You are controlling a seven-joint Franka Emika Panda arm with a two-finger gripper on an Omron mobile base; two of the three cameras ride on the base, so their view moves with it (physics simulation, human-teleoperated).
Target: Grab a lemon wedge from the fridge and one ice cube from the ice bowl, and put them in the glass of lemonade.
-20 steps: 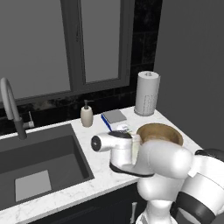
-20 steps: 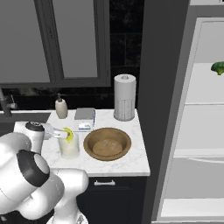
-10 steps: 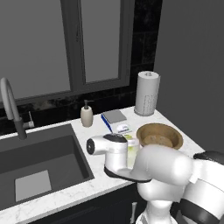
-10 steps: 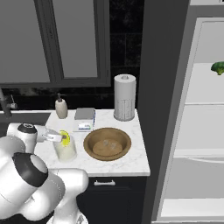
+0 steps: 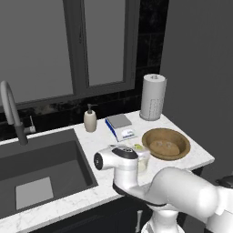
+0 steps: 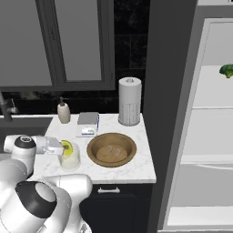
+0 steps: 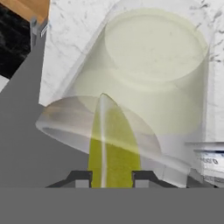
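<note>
The end effector [image 7: 112, 178] grips the lemon wedge [image 7: 112, 144] right over the glass of lemonade [image 7: 153, 74]. The ice bowl [image 6: 111, 149] sits at the glass's 3 o'clock on the worktop [image 6: 136, 168].

I hold the yellow-green lemon wedge [image 7: 113, 144] over the clear glass of lemonade [image 7: 157, 65], which stands upright just beside the brown ice bowl [image 6: 111, 149].
</note>
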